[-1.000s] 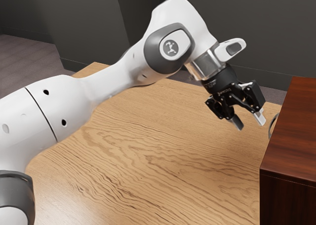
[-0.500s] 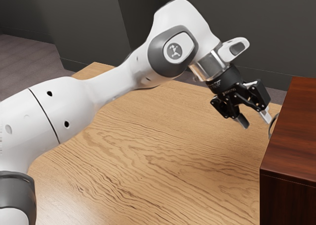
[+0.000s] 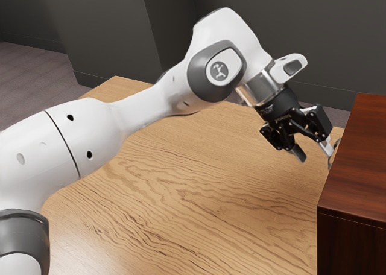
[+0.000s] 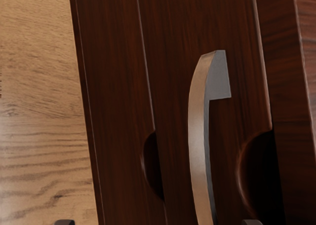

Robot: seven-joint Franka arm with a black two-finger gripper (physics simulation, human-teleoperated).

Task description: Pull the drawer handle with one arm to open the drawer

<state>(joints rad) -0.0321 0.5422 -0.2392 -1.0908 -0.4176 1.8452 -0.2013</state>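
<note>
handle (image 4: 202, 151): grey curved bar, standing off the drawer front over a scooped recess; in the exterior view it is peeking out (image 3: 331, 149) at the cabinet face that is looking toward the exterior view's left.
drawer (image 4: 113, 87): dark wood front, facing the hand; no gap showing, so I am judging it not yet pulled.
cabinet (image 3: 356, 184): sitting on the table at the exterior view's right edge.
gripper (image 3: 313, 151): fingers spread apart, gripping nothing; hovering just beside the handle and pointing at it; no contact that I can make out.
arm (image 3: 151, 106): reaching in from the exterior view's left, above the table (image 3: 181, 190).
step: lining up on the handle, judging by the bar lying roughly centred ahead of the hand; grasp not yet made.
next: going a little further in so the fingers are straddling the bar, pinching it from both sides, then pulling straight back away from the cabinet.
risk: closing short of the bar and slipping off.
</note>
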